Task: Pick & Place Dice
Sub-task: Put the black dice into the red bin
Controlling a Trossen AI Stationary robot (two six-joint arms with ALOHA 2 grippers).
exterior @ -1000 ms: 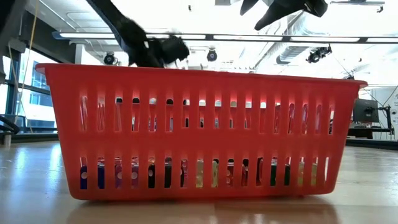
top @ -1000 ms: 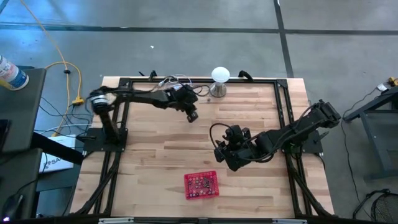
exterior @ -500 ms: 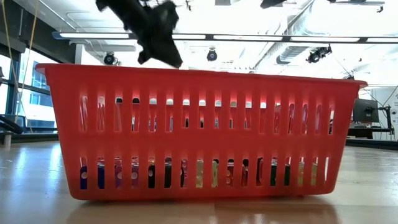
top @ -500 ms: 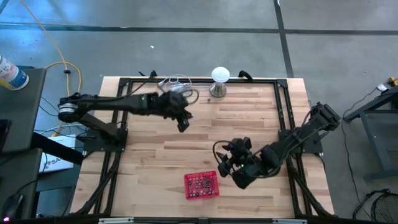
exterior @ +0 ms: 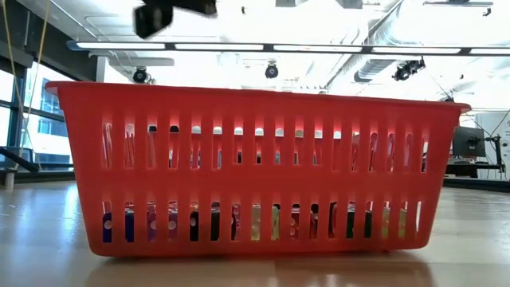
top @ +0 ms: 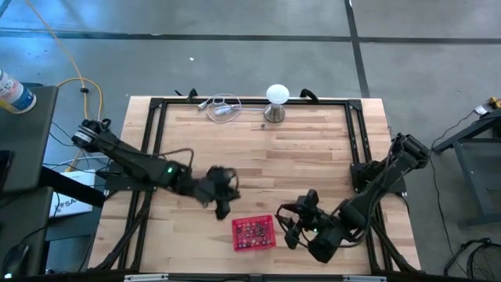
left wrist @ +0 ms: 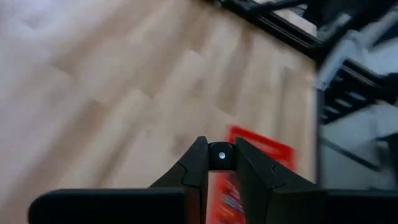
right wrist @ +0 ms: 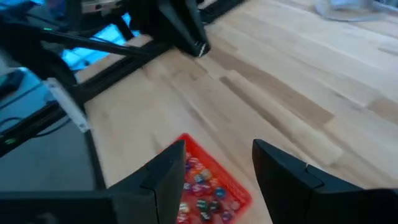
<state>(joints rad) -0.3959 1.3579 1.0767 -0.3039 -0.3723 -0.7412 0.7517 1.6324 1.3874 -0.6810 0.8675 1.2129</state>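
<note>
My left claw (top: 223,205) grips a small piece beside the basket (top: 254,233) of dice (right wrist: 202,190); right claw (top: 293,227) gapes open; bare worktop (top: 313,149) lies behind.

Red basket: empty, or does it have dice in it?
Not empty. The red basket stands upright, with mixed-colour dice covering its floor.

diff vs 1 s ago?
Left gripper swung from the table's far side, near the stand, to the near side, just left of the basket; its fingers pinch a small dark piece with a pale dot. Right gripper came nearer too, open, now beside the basket's right. Basket, dice and stand stayed put.
</note>
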